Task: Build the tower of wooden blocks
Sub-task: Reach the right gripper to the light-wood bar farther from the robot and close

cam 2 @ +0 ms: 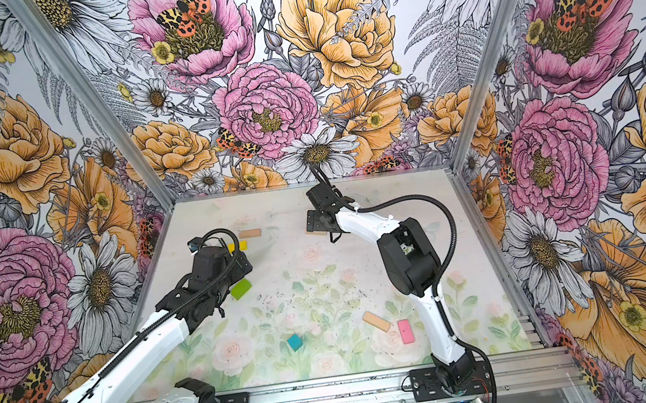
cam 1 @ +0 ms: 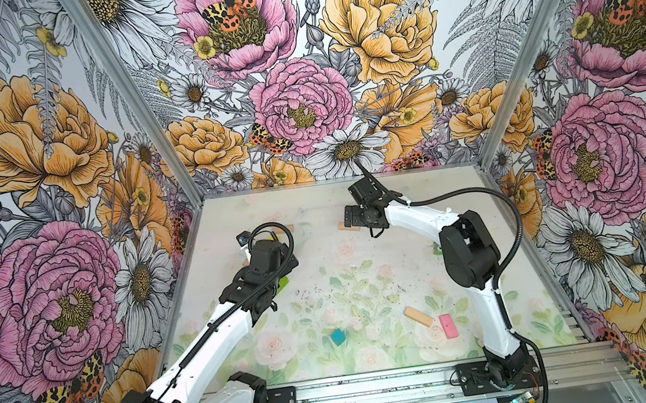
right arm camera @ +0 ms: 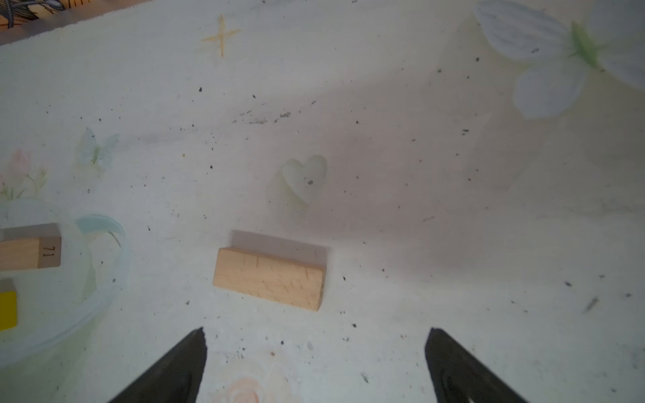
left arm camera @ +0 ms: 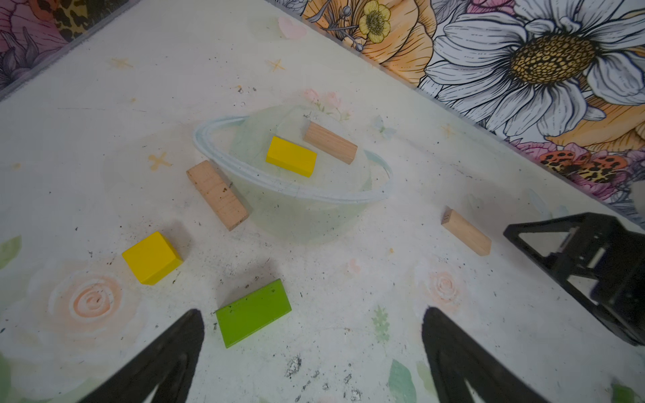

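The wood blocks lie scattered singly on the table; the wood block tower shows in no view. My left gripper [left arm camera: 313, 314] is open above the mat, with the lime green block [left arm camera: 253, 312] just inside one fingertip. Beyond it are a yellow cube [left arm camera: 152, 257], a yellow bar [left arm camera: 291, 156] and three tan planks [left arm camera: 217, 194]. My right gripper [right arm camera: 316, 329] is open and empty, a tan plank [right arm camera: 270, 279] lying a little ahead of its fingertips. Near the front lie a teal cube [cam 1: 338, 336], another tan plank [cam 1: 419, 316] and a pink slab [cam 1: 448, 326].
The right arm's black gripper body [left arm camera: 593, 265] shows at the edge of the left wrist view, next to a tan plank [left arm camera: 466, 232]. Flowered walls [cam 1: 165, 155] enclose the table on three sides. An aluminium rail [cam 1: 378, 388] with both arm bases runs along the front.
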